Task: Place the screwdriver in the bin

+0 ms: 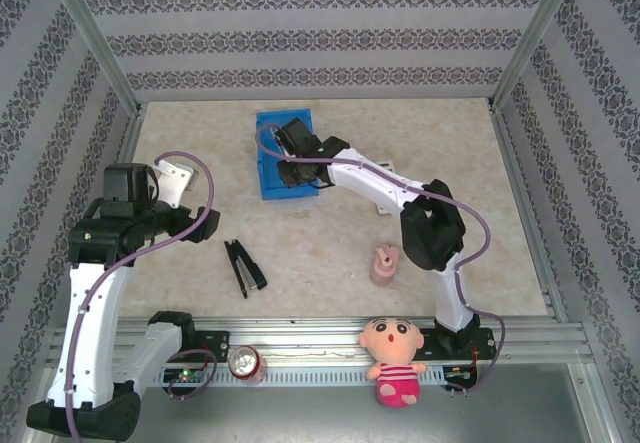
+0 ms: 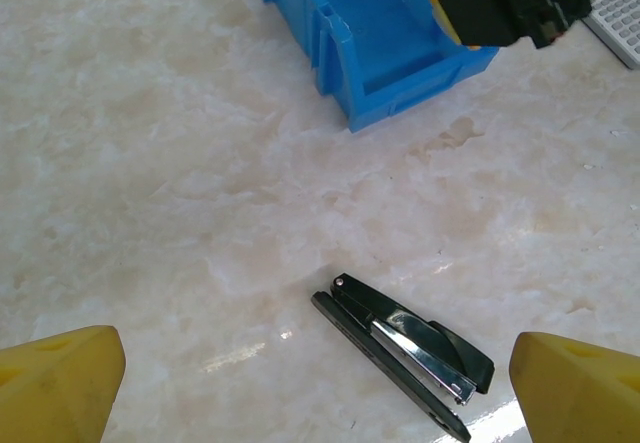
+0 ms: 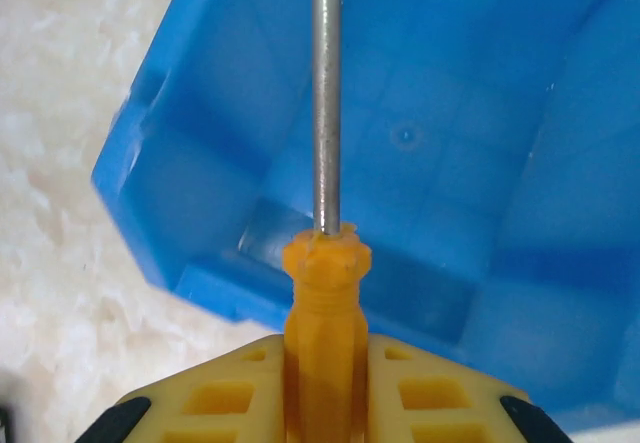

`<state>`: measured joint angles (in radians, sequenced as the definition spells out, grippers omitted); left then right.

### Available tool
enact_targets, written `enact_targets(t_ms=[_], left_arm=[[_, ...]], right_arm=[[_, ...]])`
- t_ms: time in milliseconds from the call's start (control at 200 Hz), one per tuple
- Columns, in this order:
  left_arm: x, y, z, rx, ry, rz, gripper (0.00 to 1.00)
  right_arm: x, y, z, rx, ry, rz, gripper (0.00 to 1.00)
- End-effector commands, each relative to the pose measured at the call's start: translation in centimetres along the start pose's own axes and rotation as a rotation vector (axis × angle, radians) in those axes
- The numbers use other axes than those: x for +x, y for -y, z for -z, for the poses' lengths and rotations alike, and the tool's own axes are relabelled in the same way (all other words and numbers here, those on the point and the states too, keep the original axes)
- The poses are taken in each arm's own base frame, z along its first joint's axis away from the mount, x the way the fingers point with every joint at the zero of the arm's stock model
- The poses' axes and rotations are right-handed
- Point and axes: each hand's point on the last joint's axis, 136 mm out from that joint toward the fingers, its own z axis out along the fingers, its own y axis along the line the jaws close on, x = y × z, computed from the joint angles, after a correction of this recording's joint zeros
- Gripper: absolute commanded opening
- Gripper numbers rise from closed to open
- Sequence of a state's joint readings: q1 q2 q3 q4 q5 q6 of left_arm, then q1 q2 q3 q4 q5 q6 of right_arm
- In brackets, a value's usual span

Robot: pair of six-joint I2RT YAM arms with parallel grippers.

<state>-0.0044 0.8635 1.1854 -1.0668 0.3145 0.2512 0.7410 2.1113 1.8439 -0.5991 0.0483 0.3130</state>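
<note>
Right wrist cam: my right gripper (image 3: 325,393) is pinching the screwdriver (image 3: 325,263) by its handle, shaft pointing over the bin (image 3: 190,153) floor. Left wrist cam: my left gripper (image 2: 320,388) is hanging spread wide, stapler (image 2: 405,348) lying near the bin.

Right arm (image 1: 380,188) reaches far forward, right gripper (image 3: 325,388) clamped on the screwdriver (image 3: 325,303) handle, shaft pointing ahead. Left arm (image 1: 95,293) folded near its base, left gripper (image 2: 320,388) spread wide

Lab test enclosure: aluminium frame posts (image 1: 92,35), patterned backdrop panels (image 1: 300,38), marble-look tabletop (image 1: 450,183), mounting rail (image 1: 320,338).
</note>
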Motion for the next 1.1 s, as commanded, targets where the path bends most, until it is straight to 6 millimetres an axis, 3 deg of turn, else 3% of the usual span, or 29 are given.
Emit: enact_targets(t_ms=[0, 305, 684, 1099], left_arm=[[1.0, 0.4, 0.0, 0.022, -0.026, 0.018, 0.99], [1.0, 0.5, 0.2, 0.027, -0.029, 0.012, 0.99], [1.3, 0.6, -0.5, 0.046, -0.056, 0.025, 0.99], [2.0, 0.7, -0.7, 0.043, -0.068, 0.020, 0.99]], right_arm=[[-1.8, 0.8, -1.0, 0.024, 0.032, -0.041, 0.21], [-2.7, 1.3, -4.3, 0.031, 0.033, -0.075, 0.22], [-2.3, 2.1, -8.0, 0.060, -0.009, -0.102, 0.22], [0.0, 2.7, -10.4, 0.035, -0.098, -0.127, 0.23]])
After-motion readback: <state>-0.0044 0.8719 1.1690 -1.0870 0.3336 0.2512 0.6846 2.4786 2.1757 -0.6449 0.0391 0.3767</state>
